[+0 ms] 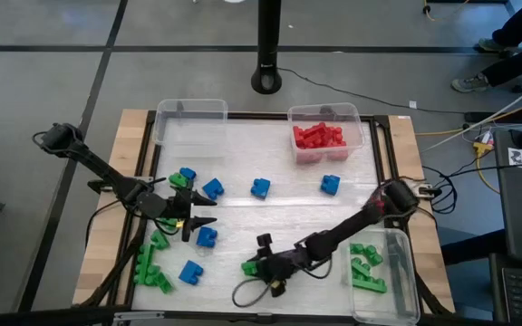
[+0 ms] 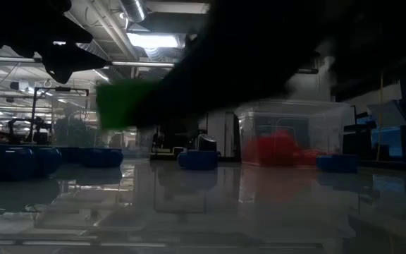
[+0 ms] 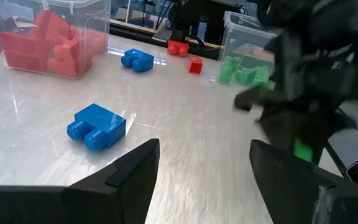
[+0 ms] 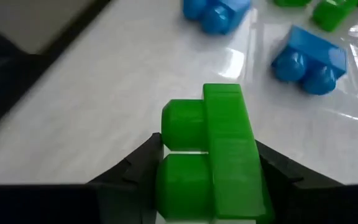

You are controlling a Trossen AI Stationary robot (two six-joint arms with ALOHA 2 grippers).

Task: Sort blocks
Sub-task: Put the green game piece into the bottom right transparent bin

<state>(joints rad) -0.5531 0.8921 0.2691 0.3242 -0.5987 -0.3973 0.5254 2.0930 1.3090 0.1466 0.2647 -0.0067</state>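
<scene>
Right gripper (image 1: 263, 265) is low near the front edge of the white table top (image 1: 270, 163), and its dark arm reaches out from the right side of the table in a long slanted line. Both fingers are pressed on a green studded plastic brick (image 4: 213, 158); in the right wrist view this brick fills the space between them, with its two round studs facing sideways.

Left gripper (image 1: 199, 221) is over the left half of the table, and its arm comes from the left rear corner. Its two dark fingers (image 3: 132, 168) stand apart with nothing between them, above the bare table.

Six blue studded bricks lie loose on the table in the high view: one (image 1: 187, 175) near the left gripper, one (image 1: 213, 188) beside it, one (image 1: 260, 187) in the middle, one (image 1: 330, 185) more to the right, one (image 1: 207, 237) just in front of the left gripper, and one (image 1: 190, 271) near the front.

Several green bricks (image 1: 152, 263) lie in a group at the front left; I cannot count them exactly.

There are three clear plastic bins: one at the rear (image 1: 359, 122) holds a heap of red bricks (image 1: 318, 136), one at the front right (image 1: 404, 272) holds green bricks (image 1: 365, 267), and one at the rear left (image 1: 190, 110).
</scene>
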